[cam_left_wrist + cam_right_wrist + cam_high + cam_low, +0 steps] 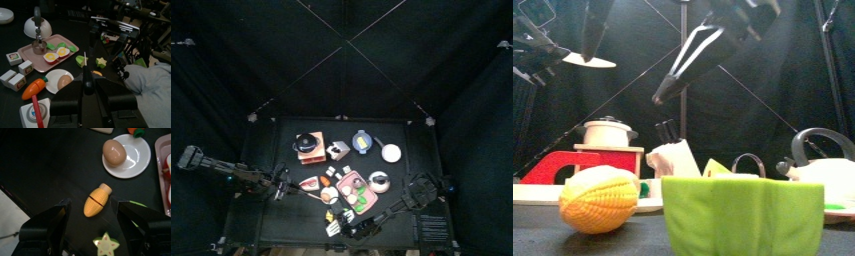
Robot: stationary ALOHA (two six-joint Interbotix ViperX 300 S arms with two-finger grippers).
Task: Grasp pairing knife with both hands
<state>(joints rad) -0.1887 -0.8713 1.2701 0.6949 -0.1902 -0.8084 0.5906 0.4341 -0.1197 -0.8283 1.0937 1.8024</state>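
My left gripper (87, 102) is shut on the black handle of the paring knife (87, 80). Its thin blade points away from the wrist, above the toy food. In the front view the pale blade (589, 62) hangs high at the left by the left arm (537, 50). My right gripper (100, 213) is open and empty. It hovers over an orange corn cob (98, 200), with a star fruit slice (105, 243) close by. The right arm (113, 30) shows beyond the knife in the left wrist view, apart from it.
A white plate with an egg (121, 153) lies past the corn. A pink tray (30, 50), a kettle (37, 27), a carrot (33, 89) and small cubes (15, 70) crowd the table. A green star fruit piece stands at the front edge. Grey cloth (150, 85) lies off the table's side.
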